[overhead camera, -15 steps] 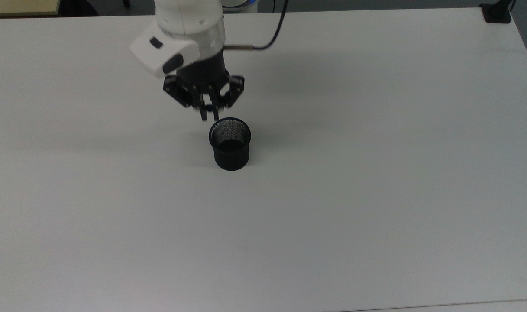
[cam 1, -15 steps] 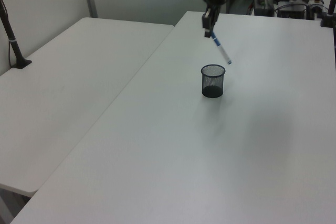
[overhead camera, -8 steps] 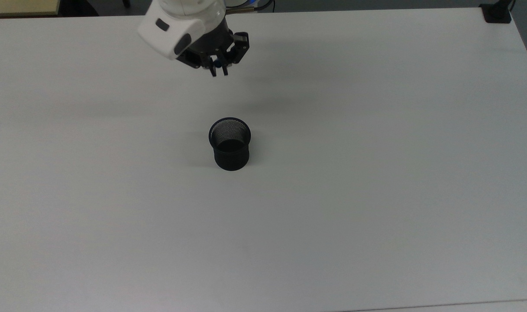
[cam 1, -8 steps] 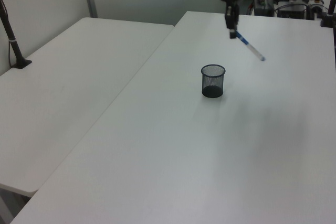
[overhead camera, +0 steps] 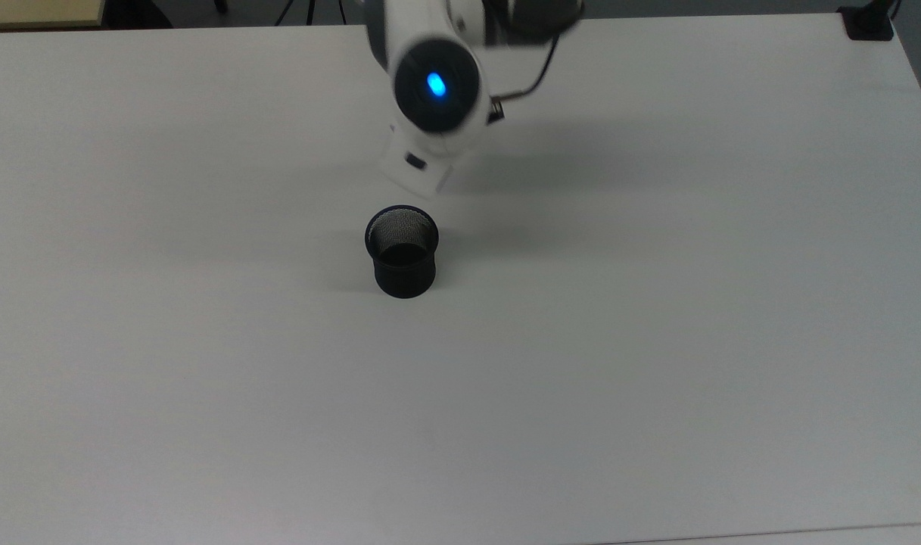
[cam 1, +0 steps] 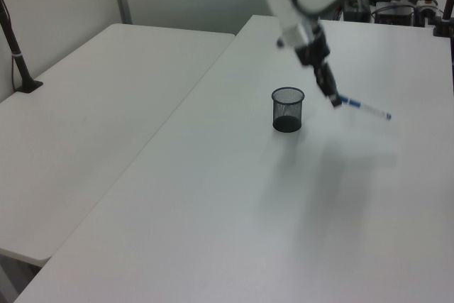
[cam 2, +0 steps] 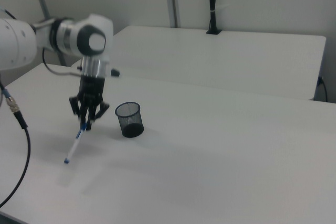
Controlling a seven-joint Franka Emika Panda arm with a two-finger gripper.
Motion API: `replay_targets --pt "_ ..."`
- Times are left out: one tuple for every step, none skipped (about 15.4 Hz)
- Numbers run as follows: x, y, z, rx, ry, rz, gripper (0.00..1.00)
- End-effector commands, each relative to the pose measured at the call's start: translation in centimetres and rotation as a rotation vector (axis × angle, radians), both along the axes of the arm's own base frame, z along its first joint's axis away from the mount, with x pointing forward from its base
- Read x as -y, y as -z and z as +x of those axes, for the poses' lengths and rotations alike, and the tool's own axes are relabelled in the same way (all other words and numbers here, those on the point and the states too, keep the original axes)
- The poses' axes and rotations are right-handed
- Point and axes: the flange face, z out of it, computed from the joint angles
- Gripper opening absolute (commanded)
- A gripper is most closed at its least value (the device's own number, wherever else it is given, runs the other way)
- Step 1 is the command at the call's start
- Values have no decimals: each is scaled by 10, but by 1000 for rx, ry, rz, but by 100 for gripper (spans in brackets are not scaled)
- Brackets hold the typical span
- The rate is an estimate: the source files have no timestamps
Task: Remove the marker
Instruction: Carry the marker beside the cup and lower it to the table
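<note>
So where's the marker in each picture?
Top view: hidden behind the arm above the cup.
Left view: the marker sticks out right of the cup, held by the gripper.
Right view: marker left of the cup.
Shared landmark: the cup.

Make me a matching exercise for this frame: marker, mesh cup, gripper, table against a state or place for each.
Things:
1. marker
2. mesh cup
3. gripper
4. table

States:
A. stands upright, nothing inside
B. shut on the blue cap end
C. hangs slanted in the air, outside the cup
D. white, bears the cup

Pairs: 1-C, 2-A, 3-B, 4-D
</note>
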Motion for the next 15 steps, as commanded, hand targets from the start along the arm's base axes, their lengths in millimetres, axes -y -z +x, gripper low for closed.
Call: replay_targets --pt "-39 52 2 -26 -5 -43 20" --pt "-46 53 2 -15 -1 -47 20" --pt "-51 56 2 -8 3 -50 20" --pt "-52 57 4 3 14 -53 20" --pt "-54 56 7 28 26 -54 20" --pt "-57 55 9 49 45 -62 20" --pt "-61 54 11 68 59 -68 20" --pt "-69 54 12 90 70 -75 21" --pt "-78 54 13 114 80 -83 21" --pt "-87 59 12 123 90 -94 24" --pt "-92 66 11 119 107 -108 24" --pt "-95 69 11 121 133 -122 25" --pt "-97 72 13 132 166 -136 25" --pt "-98 74 15 140 199 -151 27" --pt "-98 74 16 146 225 -162 33"
